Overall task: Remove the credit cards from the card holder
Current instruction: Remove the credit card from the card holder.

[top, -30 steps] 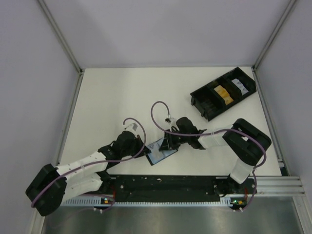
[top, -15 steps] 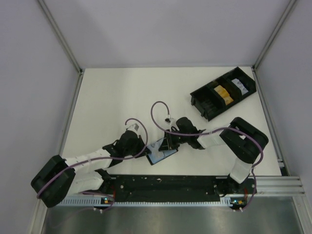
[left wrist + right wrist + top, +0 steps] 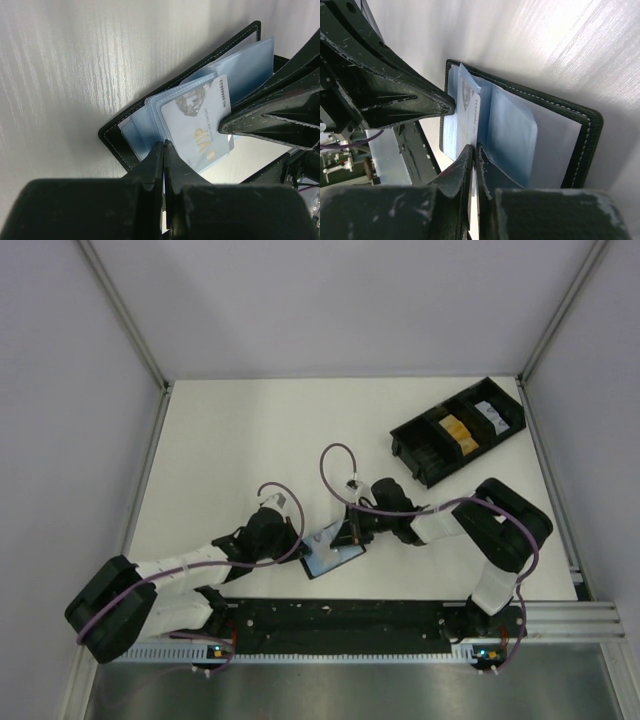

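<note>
The black card holder [image 3: 322,562] lies open near the table's front edge, its blue plastic sleeves fanned up [image 3: 112,137] [image 3: 580,150]. A pale blue credit card [image 3: 200,120] with gold "VIP" lettering sticks partly out of a sleeve [image 3: 470,100]. My left gripper [image 3: 300,543] [image 3: 164,144] is shut on the sleeve edge at the holder's left side. From the opposite side, my right gripper [image 3: 350,535] [image 3: 475,147] is shut on the card's edge. Its fingers [image 3: 265,120] show in the left wrist view, and the left fingers [image 3: 410,100] in the right wrist view.
A long black compartmented tray [image 3: 405,430] stands at the back right, with an orange-yellow card [image 3: 452,430] in one compartment. The arms' black base rail [image 3: 340,615] runs just in front of the holder. White walls enclose the table.
The right gripper's jaws have closed onto the card's edge. The left arm reached a little further toward the holder early on and has stayed shut on it.
</note>
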Robot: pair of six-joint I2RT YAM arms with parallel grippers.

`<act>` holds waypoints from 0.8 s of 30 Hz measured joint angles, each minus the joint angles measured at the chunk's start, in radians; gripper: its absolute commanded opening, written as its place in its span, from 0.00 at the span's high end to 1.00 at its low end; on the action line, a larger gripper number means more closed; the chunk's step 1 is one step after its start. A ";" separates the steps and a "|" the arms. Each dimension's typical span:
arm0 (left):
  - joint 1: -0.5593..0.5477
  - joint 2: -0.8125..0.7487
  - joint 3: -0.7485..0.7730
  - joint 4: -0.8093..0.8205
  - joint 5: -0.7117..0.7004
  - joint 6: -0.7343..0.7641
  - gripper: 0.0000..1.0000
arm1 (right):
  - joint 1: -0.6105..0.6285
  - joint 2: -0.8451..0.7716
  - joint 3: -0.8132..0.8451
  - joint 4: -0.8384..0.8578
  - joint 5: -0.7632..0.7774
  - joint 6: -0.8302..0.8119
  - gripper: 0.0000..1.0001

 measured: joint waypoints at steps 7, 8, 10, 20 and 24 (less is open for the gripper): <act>-0.002 -0.037 -0.008 -0.027 -0.004 0.000 1.00 | -0.018 0.000 -0.002 0.004 -0.041 0.009 1.00; -0.002 -0.048 -0.013 -0.031 -0.003 0.000 1.00 | -0.018 0.000 -0.004 0.010 -0.042 0.011 1.00; -0.002 -0.082 -0.024 -0.044 0.003 0.000 0.96 | -0.018 0.003 -0.007 0.019 -0.042 0.019 1.00; -0.017 -0.146 -0.011 -0.022 0.054 -0.003 0.91 | -0.018 0.039 -0.012 0.068 -0.046 0.061 1.00; -0.021 -0.060 0.015 0.005 0.058 0.005 1.00 | -0.018 0.043 -0.012 0.080 -0.046 0.068 1.00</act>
